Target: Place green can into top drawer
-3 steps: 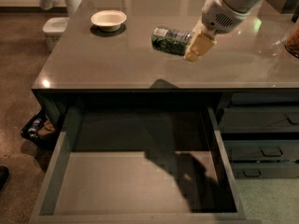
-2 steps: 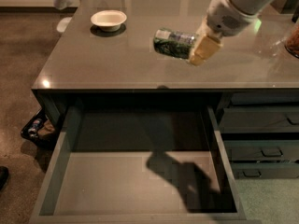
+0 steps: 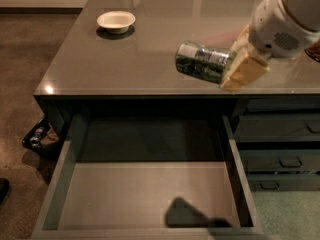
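The green can (image 3: 204, 62) lies on its side in the air above the desk's front right part, held at its right end. My gripper (image 3: 239, 63) is shut on the green can, with tan fingers (image 3: 245, 71) clamped on it and the white arm reaching in from the upper right. The top drawer (image 3: 147, 194) stands pulled open below the desk's front edge, its light grey floor bare except for a shadow at the front. The can is above the desktop, just behind the drawer's back right corner.
A white bowl (image 3: 116, 21) sits at the back left of the glossy desktop (image 3: 125, 59). Narrower stacked drawers (image 3: 280, 149) with recessed handles are on the right. A dark basket (image 3: 40, 138) with small items stands on the floor to the left.
The gripper has moved toward the desk's front edge with the green can in it. The view has not shifted. The shadow on the drawer floor has moved toward the front.
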Tool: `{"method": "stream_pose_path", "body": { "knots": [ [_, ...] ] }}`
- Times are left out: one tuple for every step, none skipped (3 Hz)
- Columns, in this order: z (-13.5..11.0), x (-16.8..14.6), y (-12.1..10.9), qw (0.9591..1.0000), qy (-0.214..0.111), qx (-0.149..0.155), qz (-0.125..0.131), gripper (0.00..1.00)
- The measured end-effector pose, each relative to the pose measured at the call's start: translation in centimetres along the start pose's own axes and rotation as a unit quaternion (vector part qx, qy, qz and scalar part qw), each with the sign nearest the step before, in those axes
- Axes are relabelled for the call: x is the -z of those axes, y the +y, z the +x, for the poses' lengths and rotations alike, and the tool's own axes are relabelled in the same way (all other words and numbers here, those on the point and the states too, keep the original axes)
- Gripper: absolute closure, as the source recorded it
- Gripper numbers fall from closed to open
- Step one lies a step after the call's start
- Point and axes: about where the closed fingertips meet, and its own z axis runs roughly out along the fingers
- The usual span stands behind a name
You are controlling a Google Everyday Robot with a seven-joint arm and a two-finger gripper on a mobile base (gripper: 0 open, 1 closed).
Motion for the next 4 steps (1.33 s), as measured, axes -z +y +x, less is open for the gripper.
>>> {"method": "stream_pose_path", "body": {
  "knots": [
    [1.4, -1.4, 1.8, 0.9994, 0.017, 0.014, 0.025, 1.00],
    [3.2, -4.7, 2.2, 0.9988, 0.028, 0.017, 0.035, 1.00],
    [4.7, -9.0, 4.2, 0.9985, 0.017, -0.029, 0.044, 1.00],
    [4.8, -9.1, 4.3, 0.9984, 0.017, -0.029, 0.044, 1.00]
  ]
}}
